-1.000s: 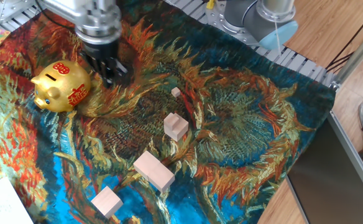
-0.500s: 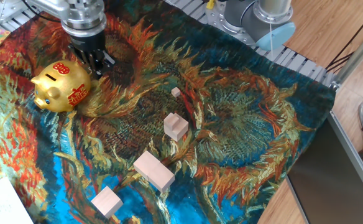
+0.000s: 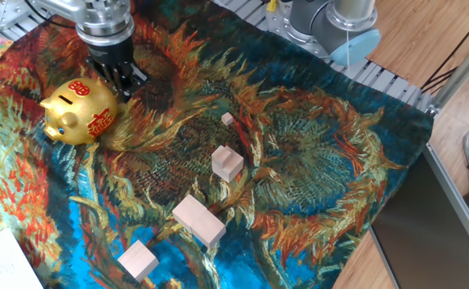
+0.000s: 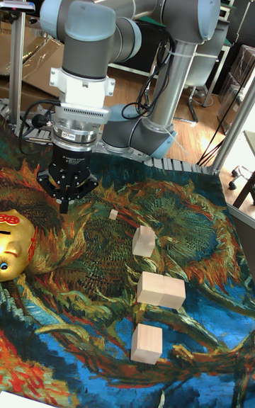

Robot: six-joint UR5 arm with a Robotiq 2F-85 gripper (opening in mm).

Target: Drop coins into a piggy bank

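Shifted up and left since a second ago, from beside the piggy bank (image 3: 79,111) toward the upper left of the frame; now gripper (image 3: 122,82) hanging just above and right of the bank's back. Fingers close together, clenched or holding something too small to make out: cannot tell. Gold bank sitting at the left edge on the painted cloth (image 3: 315,177), red markings up. Four pale wooden blocks (image 3: 227,163) scattered lower centre, well apart from it

Two fixed cameras, one cloth-covered bench

The fixed view looks steeply down; the tall one faces the arm, lower. Both share the shiny gold pig-shaped bank (image 3: 79,111) (image 4: 15,244).
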